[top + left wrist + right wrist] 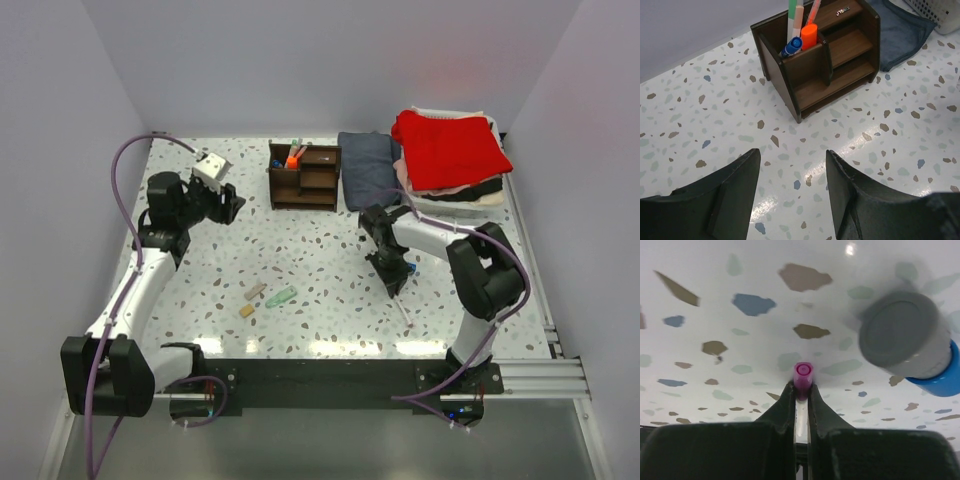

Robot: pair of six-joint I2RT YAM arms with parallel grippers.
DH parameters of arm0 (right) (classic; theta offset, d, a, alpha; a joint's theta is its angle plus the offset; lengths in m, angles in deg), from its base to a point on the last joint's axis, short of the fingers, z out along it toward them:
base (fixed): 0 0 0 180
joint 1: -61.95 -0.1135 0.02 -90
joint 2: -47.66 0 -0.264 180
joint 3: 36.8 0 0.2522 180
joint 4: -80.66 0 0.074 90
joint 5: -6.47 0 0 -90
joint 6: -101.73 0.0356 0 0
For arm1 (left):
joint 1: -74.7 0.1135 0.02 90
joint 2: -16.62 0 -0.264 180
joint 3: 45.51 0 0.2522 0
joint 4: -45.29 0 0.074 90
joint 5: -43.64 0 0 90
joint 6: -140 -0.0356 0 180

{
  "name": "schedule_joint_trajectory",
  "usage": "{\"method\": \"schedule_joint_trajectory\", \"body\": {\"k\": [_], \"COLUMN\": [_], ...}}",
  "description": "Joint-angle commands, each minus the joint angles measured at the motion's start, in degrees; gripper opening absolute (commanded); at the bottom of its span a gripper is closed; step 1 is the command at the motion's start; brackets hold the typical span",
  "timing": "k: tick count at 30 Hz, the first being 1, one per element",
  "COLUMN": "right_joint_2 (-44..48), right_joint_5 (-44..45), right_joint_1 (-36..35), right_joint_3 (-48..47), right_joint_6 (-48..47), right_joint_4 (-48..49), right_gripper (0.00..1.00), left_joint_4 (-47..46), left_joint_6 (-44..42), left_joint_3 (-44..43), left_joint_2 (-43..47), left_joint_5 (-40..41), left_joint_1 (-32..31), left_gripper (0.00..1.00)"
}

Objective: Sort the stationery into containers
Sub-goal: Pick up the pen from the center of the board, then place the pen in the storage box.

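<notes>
Right fingers (786,402) closed on pink pen (803,372), pinched near one end. In the top view its shaft trails toward the table (330,260) near edge. Organizer (305,175) sits toward the far edge, left of this arm. Left fingers (747,170) spread, empty, facing the organizer.

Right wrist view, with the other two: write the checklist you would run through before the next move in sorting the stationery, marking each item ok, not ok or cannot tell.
1. Right tool shut on the pink-ended pen: ok.
2. Grip near the pen's middle: not ok, held close to one end.
3. Grey-ended blue cylinder apart from the pen: ok.
4. Wooden organizer upright, with open compartments: ok.
5. Left tool open and clear of the organizer: ok.
6. Pen lifted off the table: cannot tell.
</notes>
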Motion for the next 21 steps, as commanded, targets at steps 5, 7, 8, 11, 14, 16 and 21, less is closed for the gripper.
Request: {"method": "schedule_joint_trajectory", "body": {"k": [5,7,8,11,14,16,21], "right_joint_2": [-0.1,-1.5,-1.9,-3.9,-4.9,-6.5,-13.6], "right_joint_5": [-15.2,-17.1,-18.3,-20.1,-20.4,-19.3,-16.4], "right_joint_1": [-1.5,-1.4,-1.4,-1.3,-1.2,-1.3,-1.7], "right_joint_3": [-28.4,-37.9,-40.4,-47.7,-47.7,-46.5,-49.3], "right_joint_6": [-9.3,-11.3,-12.1,-13.0,-9.6,-7.5,-4.4], "right_joint_4": [-11.2,-9.7,-5.3,7.0,27.3,37.7,61.3], "right_gripper": [0.0,0.0,0.0,0.0,0.0,0.0,0.0], "left_joint_4": [2.6,3.2,3.2,3.0,2.0,2.0,5.7], "left_joint_6": [-1.0,-1.4,-1.4,-1.2,0.3,2.5,4.2], "left_joint_3": [-7.6,-10.1,-10.7,-12.9,-13.7,-14.6,-16.6], "left_joint_2": [-1.4,-2.9,-3.4,-4.8,-6.2,-7.7,-10.4], "left_joint_5": [-0.5,-0.2,0.0,0.7,2.4,4.0,5.8], "left_joint_1": [0.4,0.4,0.4,0.8,1.6,1.9,1.9], "left_gripper": [0.6,0.6,0.59,0.6,0.6,0.6,0.6]}}
